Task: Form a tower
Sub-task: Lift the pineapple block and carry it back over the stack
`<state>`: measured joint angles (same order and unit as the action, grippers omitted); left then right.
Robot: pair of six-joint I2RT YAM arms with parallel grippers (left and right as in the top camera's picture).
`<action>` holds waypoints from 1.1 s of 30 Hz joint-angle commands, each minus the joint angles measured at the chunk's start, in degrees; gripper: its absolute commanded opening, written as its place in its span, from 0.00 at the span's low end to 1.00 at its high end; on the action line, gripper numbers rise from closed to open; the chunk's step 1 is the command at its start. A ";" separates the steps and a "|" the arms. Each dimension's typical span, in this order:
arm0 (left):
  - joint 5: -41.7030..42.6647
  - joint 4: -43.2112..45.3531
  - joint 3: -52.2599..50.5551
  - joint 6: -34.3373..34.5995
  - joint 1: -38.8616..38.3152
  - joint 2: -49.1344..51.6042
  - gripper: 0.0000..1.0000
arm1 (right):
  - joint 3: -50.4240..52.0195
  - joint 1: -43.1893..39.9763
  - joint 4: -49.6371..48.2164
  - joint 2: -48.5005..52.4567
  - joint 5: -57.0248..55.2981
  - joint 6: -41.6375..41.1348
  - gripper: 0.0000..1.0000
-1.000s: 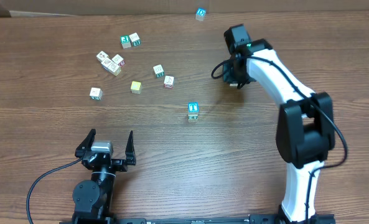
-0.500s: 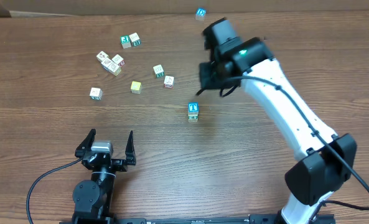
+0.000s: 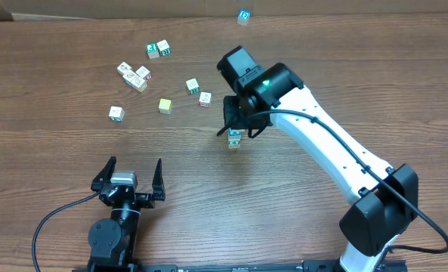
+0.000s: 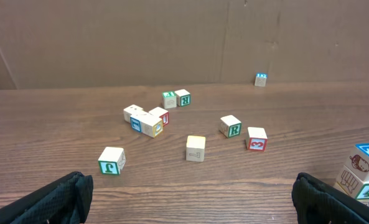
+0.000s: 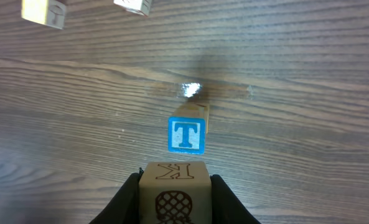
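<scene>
Overhead, the tower (image 3: pixel 234 138) stands near the centre of the grainy desk (image 3: pixel 322 45), only a few square wooden cubes high under a blue T cube (image 5: pixel 186 135), with the right pincer (image 5: pixel 174 198) clenched on a bare-wood K cube (image 5: pixel 174 174) close by at twelve o'clock, many loose cubes (image 3: pixel 193 85) left at ten o'clock, and the left pincer (image 3: pixel 134 165) released at seven.

tower (image 4: pixel 362 173) cut off at the left wrist view's corner — overhead, right end effector (image 3: pixel 236 125) partly hides it.

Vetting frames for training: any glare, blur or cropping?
Right wrist: small glare spot on the table beyond the tower; K cube up close, sharp. Left wrist: even light, tower cut by the right edge. Overhead: even light, no evident blur.
</scene>
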<state>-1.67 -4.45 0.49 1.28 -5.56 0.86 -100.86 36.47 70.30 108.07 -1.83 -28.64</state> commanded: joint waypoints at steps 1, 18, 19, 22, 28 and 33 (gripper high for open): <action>0.44 0.11 -0.20 -0.92 0.39 -0.59 0.99 | 0.55 1.68 -0.96 -0.15 -3.74 -1.70 0.18; 0.46 0.11 -0.20 -0.90 0.39 -0.59 1.00 | 5.68 2.84 -7.30 0.50 -6.12 -2.86 0.18; 0.46 0.11 -0.20 -0.92 0.39 -0.59 1.00 | 6.16 2.84 -7.98 0.50 -6.10 -2.86 0.18; 0.46 0.11 -0.20 -0.90 0.39 -0.59 0.99 | 7.32 2.84 -9.18 0.66 -6.27 -2.84 0.18; 0.46 0.11 -0.20 -0.90 0.39 -0.59 1.00 | 7.69 2.84 -9.42 1.81 -8.66 -2.89 0.18; 0.46 0.11 -0.20 -0.92 0.39 -0.61 1.00 | 7.69 2.84 -9.49 3.10 -8.66 -2.93 0.19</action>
<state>-1.67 -4.47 0.49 1.28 -5.56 0.86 -93.45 39.20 61.10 109.97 -9.34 -31.18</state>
